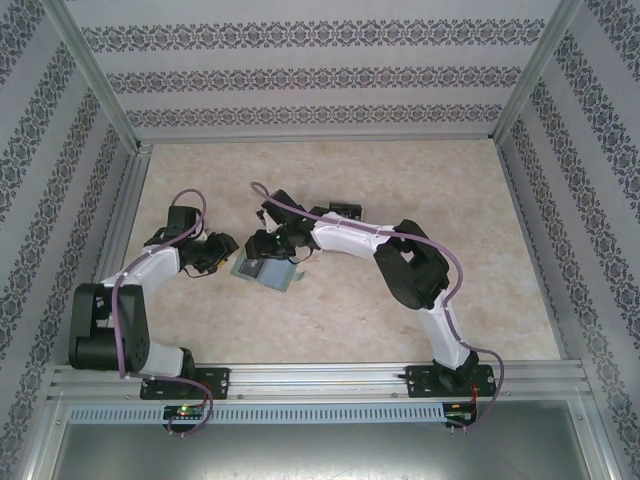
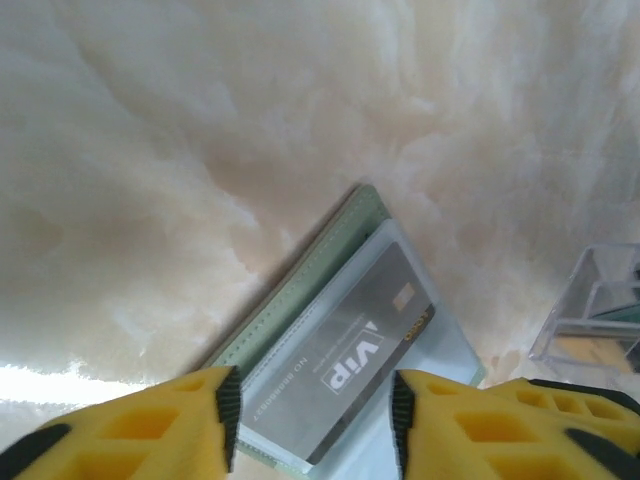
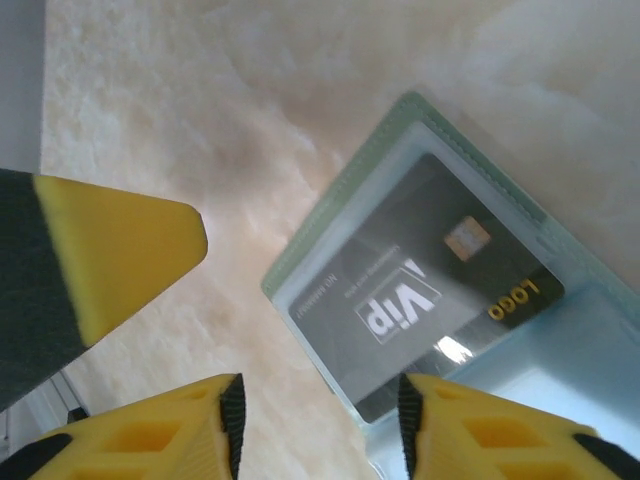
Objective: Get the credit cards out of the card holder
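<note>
While the card holder (image 2: 290, 310) is lying open on the pale worktop (image 2: 200, 150), the left gripper (image 2: 315, 410) is hovering over its near edge. Its jaws are standing partly apart and are gripping nothing, and the holder is reaching in between them. One black credit card (image 2: 350, 360) with white print is sitting under the clear sleeve (image 2: 450, 345). The right gripper (image 3: 320, 420) is pointing at the same holder from the other side, jaws also apart and empty, and the holder's corner is lying just in front of the gap
</note>
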Robot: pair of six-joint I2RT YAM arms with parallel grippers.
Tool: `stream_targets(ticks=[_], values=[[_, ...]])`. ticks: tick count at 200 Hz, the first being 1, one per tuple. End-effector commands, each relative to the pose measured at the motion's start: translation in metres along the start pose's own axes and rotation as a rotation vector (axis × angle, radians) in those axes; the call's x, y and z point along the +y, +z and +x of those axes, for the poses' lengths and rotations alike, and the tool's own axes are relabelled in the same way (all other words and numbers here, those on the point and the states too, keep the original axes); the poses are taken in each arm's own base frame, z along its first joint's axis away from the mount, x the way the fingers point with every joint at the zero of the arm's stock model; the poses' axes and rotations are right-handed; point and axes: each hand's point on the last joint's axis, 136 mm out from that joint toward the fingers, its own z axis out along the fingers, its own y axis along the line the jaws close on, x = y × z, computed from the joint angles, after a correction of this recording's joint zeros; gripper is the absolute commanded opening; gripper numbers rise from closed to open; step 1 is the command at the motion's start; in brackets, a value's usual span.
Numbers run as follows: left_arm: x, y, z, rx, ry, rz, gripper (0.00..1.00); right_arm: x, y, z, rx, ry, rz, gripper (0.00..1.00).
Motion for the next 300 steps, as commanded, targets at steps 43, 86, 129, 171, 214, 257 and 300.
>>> stream_targets(ticks=[43, 86, 129, 171, 214, 257, 300], values=[[-0.016, 0.032, -0.001, 0.074, 0.035, 0.084, 0.18, -0.019, -0.01, 0.007, -0.016, 0.083, 0.024, 0.3], [0.001, 0.047, 0.003, 0.096, 0.018, 0.028, 0.22, -0.027, -0.009, 0.014, -0.003, 0.096, 0.044, 0.29], [0.019, 0.05, 0.032, 0.134, -0.043, -0.014, 0.22, -0.033, -0.022, 0.016, -0.022, 0.095, 0.059, 0.29], [0.028, 0.039, 0.064, 0.107, -0.133, -0.036, 0.22, -0.045, -0.039, 0.022, -0.038, 0.106, 0.079, 0.3], [0.021, 0.016, 0.077, 0.029, -0.124, -0.05, 0.25, -0.047, -0.048, 0.027, -0.035, 0.107, 0.076, 0.3], [-0.01, -0.002, 0.06, 0.011, 0.023, -0.035, 0.26, -0.032, -0.04, 0.032, -0.018, 0.113, 0.044, 0.28], [-0.024, 0.021, 0.066, 0.114, 0.037, 0.037, 0.19, -0.033, -0.029, 0.041, 0.014, 0.153, 0.031, 0.25]])
